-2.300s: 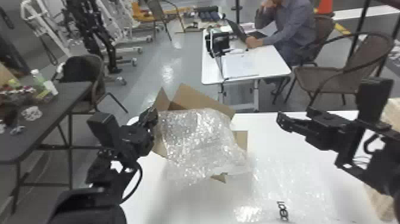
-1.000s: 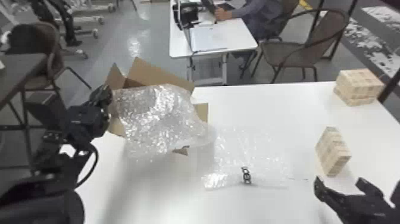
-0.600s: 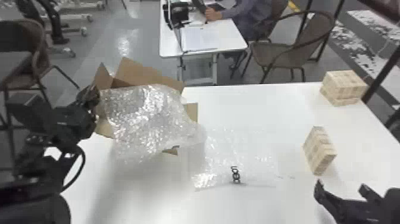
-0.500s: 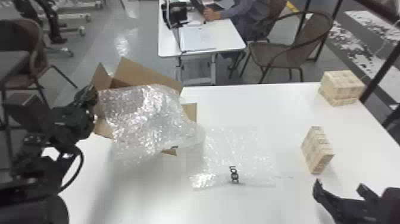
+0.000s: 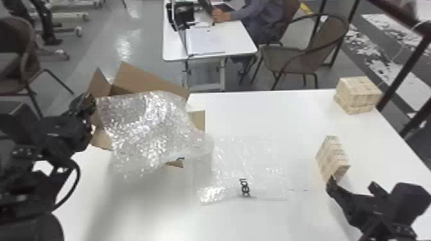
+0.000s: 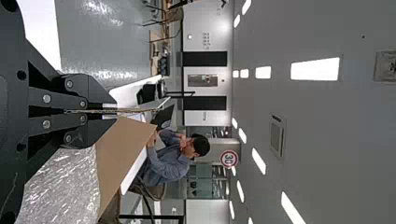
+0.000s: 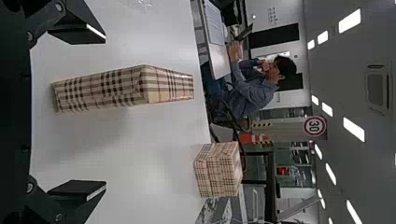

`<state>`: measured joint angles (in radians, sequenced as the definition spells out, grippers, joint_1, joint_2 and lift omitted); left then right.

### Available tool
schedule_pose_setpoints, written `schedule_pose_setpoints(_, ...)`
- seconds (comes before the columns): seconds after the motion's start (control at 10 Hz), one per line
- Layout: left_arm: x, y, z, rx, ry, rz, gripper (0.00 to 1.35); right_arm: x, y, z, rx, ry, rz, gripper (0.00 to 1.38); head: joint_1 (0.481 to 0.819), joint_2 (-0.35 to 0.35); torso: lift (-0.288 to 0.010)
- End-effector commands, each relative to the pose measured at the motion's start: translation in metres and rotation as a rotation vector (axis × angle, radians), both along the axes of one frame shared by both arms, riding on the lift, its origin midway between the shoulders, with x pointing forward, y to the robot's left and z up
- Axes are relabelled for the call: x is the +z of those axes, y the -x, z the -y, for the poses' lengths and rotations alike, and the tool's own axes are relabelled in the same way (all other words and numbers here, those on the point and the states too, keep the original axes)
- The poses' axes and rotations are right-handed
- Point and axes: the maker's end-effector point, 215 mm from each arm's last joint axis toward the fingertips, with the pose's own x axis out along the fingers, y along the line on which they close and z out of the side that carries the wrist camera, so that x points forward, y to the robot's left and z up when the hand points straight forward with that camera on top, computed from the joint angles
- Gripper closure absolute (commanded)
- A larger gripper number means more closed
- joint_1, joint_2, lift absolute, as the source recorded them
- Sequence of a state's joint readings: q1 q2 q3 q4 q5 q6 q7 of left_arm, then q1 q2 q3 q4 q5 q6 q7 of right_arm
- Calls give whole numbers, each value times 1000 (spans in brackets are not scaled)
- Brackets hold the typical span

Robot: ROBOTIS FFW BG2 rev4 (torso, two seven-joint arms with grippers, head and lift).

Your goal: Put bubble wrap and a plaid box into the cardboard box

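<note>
Left pincer (image 6: 110, 111) was clenched on a side flap (image 5: 98, 84) of the cardboard box (image 5: 146, 80), at the left of the worktop (image 5: 272, 221). Right pincer (image 5: 352, 183) was released, fingers spread, just near of the slim plaid box (image 5: 332, 158), which stood on the right part of the worktop. A second plaid block (image 5: 358, 93) sat at the far right corner. Crumpled bubble wrap (image 5: 144, 128) lay over the carton's opening and drooped down its near side; a flat bubble wrap sheet (image 5: 243, 166) was spread on the worktop between carton and plaid box. Handling estimate, plaid box: stiff, fairly light, faces flat; the wrapping looked smooth enough to slide under a weak squeeze, and its paper corners might dent or tear if pinched. Preferred hold: across the slim thickness, one finger per broad side, around the middle of its length so that it would not swing. It lay nearer the left finger than the right, so centring leftward seemed advisable before closing; otherwise that fingertip might push it over. Handling estimate, wrap: very light, soft, springy, likely to spill out over the rim; best taken as a bunched fold and pressed down inside. The flap hold seemed useful for steadying the carton, whose cardboard would bend under a hard pull.
</note>
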<state>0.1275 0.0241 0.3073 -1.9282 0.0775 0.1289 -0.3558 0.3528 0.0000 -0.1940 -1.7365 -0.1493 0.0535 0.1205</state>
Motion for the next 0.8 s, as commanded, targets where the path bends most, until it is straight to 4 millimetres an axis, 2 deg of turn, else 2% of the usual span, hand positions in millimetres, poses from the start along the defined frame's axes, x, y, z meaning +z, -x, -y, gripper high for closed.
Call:
schedule_pose_setpoints(0.0, 0, 1, -1, 3, 2, 2, 1219, -6, -12, -7, 24, -18, 0, 191, 695, 16, -107)
schedule_pose_setpoints(0.2, 2, 0, 0, 1, 2, 6, 1219, -9, -26, -24, 65, -33, 2, 191, 695, 30, -107)
schedule_pose_setpoints(0.4, 2, 0, 1, 0, 2, 8, 1219, -7, -39, -33, 85, -33, 7, 194, 695, 45, -107)
schedule_pose_setpoints(0.7, 0, 0, 2, -2, 4, 2, 1219, -9, -49, -30, 100, -20, 2, 360, 695, 49, -107)
